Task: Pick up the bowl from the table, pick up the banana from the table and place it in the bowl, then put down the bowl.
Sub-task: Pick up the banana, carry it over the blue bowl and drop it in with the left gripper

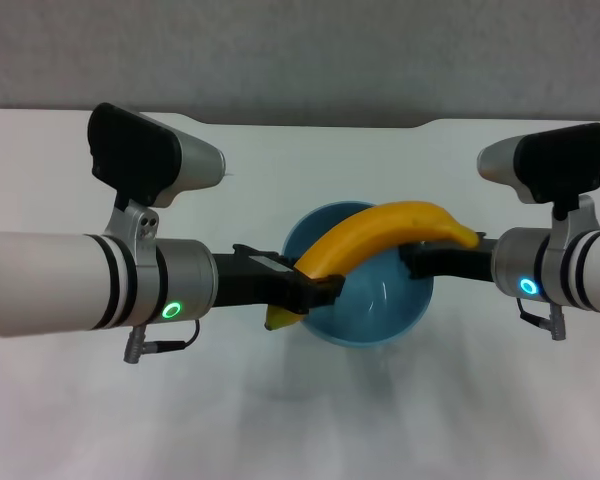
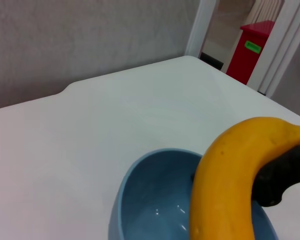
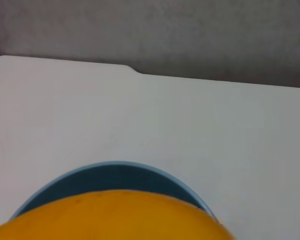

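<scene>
Held in the air above the bowl (image 1: 365, 305) is the banana (image 1: 380, 240), spanning it from rim to rim with one end poking out past the left edge and the other past the right edge, rather than sitting down inside. The light-blue bowl's inside is otherwise showing bare glossy wall in the left wrist view (image 2: 155, 200), with the banana (image 2: 230, 185) arching over it. The left gripper (image 1: 315, 290) is reaching in from the left and clamping the banana's left end, fingers closed on it. The right gripper (image 1: 420, 258) is coming in from the right at the banana's far end; whether its fingers are gripping or released cannot be told. Bowl and banana are over the middle of the white table (image 1: 300, 420).
</scene>
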`<state>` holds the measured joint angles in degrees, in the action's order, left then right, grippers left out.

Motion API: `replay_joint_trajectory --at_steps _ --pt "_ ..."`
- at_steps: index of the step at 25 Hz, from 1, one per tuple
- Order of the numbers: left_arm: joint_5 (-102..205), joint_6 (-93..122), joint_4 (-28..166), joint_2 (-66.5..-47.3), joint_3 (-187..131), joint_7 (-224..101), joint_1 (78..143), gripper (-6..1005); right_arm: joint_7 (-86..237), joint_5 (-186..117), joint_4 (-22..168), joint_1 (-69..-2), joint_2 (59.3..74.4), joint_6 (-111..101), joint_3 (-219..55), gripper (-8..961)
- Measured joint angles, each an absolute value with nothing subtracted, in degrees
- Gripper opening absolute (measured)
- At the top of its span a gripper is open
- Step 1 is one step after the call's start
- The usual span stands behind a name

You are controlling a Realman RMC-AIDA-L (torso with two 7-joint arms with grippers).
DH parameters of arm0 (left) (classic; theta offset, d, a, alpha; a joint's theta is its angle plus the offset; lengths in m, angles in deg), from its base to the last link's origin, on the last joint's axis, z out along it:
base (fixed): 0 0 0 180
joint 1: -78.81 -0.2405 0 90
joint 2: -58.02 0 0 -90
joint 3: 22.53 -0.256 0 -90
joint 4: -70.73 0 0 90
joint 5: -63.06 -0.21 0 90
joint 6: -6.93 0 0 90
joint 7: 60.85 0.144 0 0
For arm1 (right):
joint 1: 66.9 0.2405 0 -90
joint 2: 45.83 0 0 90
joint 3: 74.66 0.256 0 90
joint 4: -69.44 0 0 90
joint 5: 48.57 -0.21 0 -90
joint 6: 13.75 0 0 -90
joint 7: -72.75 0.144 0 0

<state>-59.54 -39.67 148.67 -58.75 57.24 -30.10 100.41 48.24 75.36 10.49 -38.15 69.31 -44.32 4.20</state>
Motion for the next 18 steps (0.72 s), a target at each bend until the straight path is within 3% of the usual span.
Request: replay_joint_trajectory --at_steps 16,18 --pt "-59.0 -38.9 148.1 -58.88 57.3 -30.1 100.3 610 47.7 74.0 10.4 -38.0 69.31 -44.1 2.4 28" --pt "-59.0 -38.7 147.9 -58.88 57.2 -30.1 100.2 660 47.7 74.0 10.4 -38.1 69.31 -44.0 2.4 28"
